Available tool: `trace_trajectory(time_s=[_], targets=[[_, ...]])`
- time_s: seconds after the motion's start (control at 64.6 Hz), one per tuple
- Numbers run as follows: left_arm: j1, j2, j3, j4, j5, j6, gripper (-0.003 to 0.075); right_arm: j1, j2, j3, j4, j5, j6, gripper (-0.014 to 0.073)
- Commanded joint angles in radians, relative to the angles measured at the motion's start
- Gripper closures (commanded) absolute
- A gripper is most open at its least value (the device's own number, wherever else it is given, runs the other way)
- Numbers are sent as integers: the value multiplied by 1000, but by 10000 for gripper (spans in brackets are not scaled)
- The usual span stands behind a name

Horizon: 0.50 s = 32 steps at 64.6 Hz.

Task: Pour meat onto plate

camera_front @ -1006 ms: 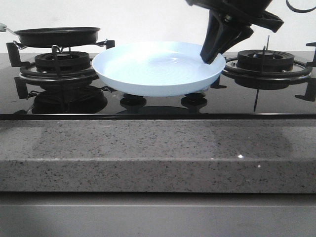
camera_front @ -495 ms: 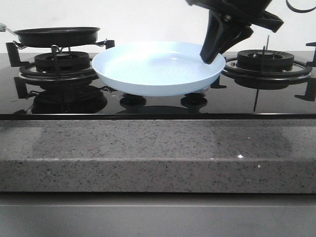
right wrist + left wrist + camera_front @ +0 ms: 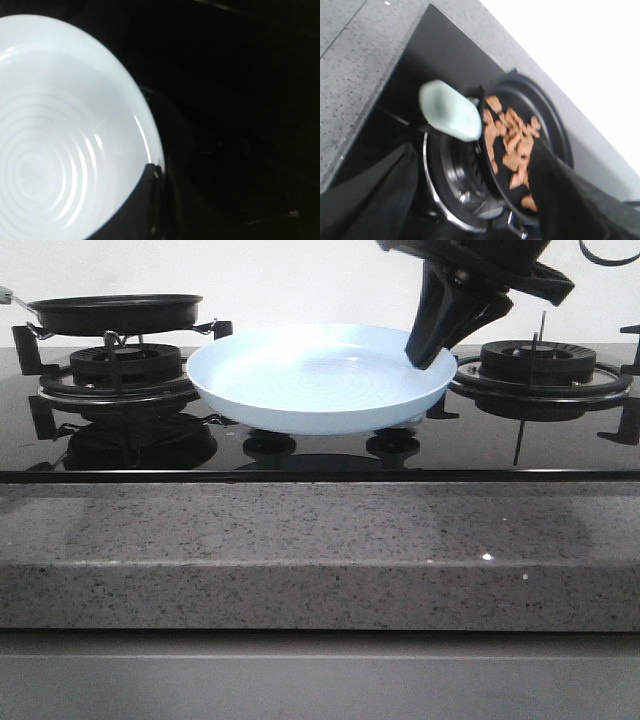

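The pale-blue plate (image 3: 310, 380) is over the middle of the hob, and my right gripper (image 3: 430, 348) is shut on its right rim. The right wrist view shows the plate (image 3: 60, 140) bare, with my right gripper (image 3: 156, 172) pinching its edge. The black frying pan (image 3: 115, 312) sits on the left burner. In the left wrist view the meat (image 3: 512, 137) lies heaped in that pan (image 3: 555, 130). Its pale-green handle (image 3: 450, 112) points toward my left gripper (image 3: 472, 150). That gripper is open, its dark fingers (image 3: 375, 185) spread on either side, short of the handle.
The black glass hob has a left burner grate (image 3: 125, 370) under the pan and a bare right burner (image 3: 540, 365). Two knobs (image 3: 270, 445) sit below the plate. A speckled grey counter edge (image 3: 320, 550) runs along the front, and a white wall stands behind.
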Motion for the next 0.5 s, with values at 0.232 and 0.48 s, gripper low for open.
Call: trace_trajectory(time_s=[0.232,0.48], targets=[[34,134,-105,-268,110,68,258,-3,-48,-18,11,-39,-13,655],[21,189,-139,-327,114,93,258,-3,-48,-18,11,-39,-13,655]])
